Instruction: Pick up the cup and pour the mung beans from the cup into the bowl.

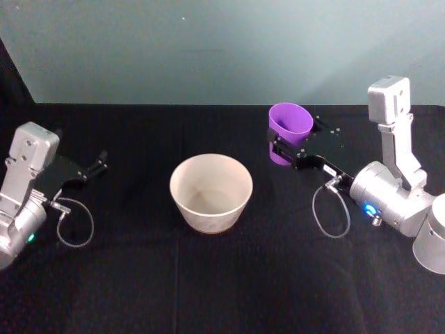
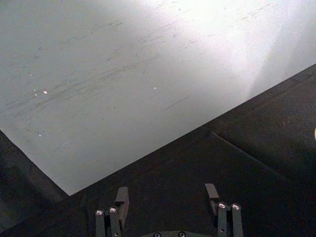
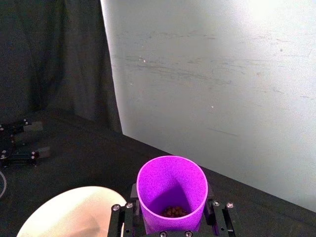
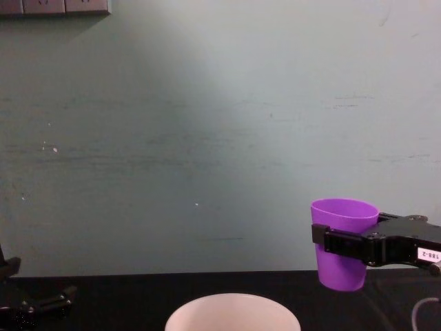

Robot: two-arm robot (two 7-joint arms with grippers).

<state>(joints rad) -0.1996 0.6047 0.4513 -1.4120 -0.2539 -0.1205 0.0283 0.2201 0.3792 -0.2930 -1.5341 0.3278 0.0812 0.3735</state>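
The black table [image 1: 222, 292] carries the white bowl [image 1: 208, 212], which stands near the middle, in front of the robot, and looks empty inside. To the right of the bowl and a little farther back is the purple cup [image 1: 288, 132]. It is upright, apart from the bowl and not yet over it. The right gripper [image 1: 278, 147] grasps it, with one finger pressed on each side of the cup wall below the rim. From the chest view I cannot tell for sure if the cup bottom is clear of the table.

The left gripper [image 1: 97, 164] hovers over the left side of the table, well apart from the bowl, with its fingers spread and nothing between them. At the bottom of the cup lies a small heap of mung beans [image 3: 173, 212].

I judge that picking up is done or almost done, and carrying is the step in hand. The next move calls for bringing the cup above the bowl, then tipping it toward the centre so that the beans do not fall past the rim.
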